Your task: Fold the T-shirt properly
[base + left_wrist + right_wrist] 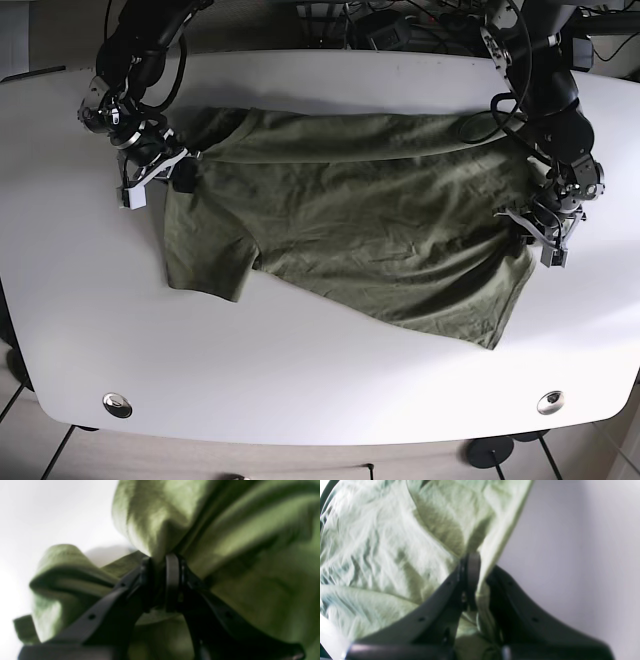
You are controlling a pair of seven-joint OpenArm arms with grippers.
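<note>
An olive-green T-shirt lies spread on the white table, its far long edge folded over toward the middle. My left gripper is shut on a bunch of the shirt's cloth; in the base view it sits at the shirt's right edge. My right gripper is shut on the shirt's hem; in the base view it sits at the shirt's left edge, near a sleeve.
Cables and equipment crowd the table's far edge. Two round metal fittings sit near the front corners. Bare white table surrounds the shirt in front and at the sides.
</note>
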